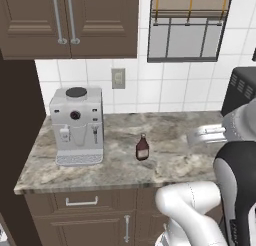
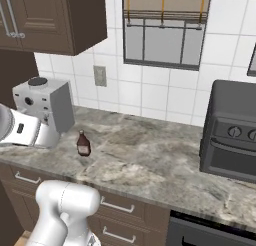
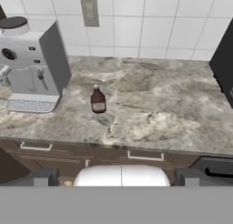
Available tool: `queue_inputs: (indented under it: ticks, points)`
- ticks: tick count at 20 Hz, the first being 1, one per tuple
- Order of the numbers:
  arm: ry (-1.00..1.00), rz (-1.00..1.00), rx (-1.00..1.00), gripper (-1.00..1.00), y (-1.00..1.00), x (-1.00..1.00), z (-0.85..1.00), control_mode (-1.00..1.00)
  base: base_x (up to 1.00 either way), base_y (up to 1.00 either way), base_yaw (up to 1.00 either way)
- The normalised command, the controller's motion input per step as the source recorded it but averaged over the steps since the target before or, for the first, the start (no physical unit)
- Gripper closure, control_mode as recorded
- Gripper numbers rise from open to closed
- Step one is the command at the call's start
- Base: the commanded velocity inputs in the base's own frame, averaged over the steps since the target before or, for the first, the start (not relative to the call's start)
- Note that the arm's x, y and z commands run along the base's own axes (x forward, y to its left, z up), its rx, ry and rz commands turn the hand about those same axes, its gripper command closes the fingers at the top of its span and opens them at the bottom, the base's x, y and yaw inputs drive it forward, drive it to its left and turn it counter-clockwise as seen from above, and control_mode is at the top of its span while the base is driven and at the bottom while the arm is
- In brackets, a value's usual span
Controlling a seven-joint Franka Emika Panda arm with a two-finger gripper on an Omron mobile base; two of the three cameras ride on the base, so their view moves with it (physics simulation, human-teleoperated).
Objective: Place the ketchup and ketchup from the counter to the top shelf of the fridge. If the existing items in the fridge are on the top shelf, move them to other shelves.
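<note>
One ketchup bottle (image 1: 142, 148), small and dark reddish-brown with a pale label, stands upright on the marbled counter (image 1: 115, 165), just right of the coffee machine. It is also in the right base view (image 2: 83, 144) and the hand view (image 3: 97, 100). My gripper (image 3: 117, 177) hangs in front of the counter's edge, well short of the bottle. It is open, its dark fingertips (image 3: 45, 176) wide apart with nothing between them. The hand (image 1: 205, 135) sits to the right of the bottle. The fridge's inside, its top shelf and the existing items are out of view.
A white coffee machine (image 1: 77, 125) stands at the counter's left end, beside a tall dark brown panel (image 1: 15, 140). A black countertop oven (image 2: 230, 135) sits on the right. Dark wall cabinets (image 1: 70, 20) hang above, and drawers (image 3: 136, 155) run below the edge.
</note>
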Motion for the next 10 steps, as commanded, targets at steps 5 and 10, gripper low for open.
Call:
queue_inputs:
  ticks: [5, 10]
  points:
    - [0.07, 0.0, 0.0, -1.0, 0.05, 0.39, -0.52, -1.0, 0.0, 0.0, 0.0]
    - [0.09, 0.01, 0.0, -1.0, 0.0, 0.75, -0.59, -1.0, 0.0, 0.0, 0.0]
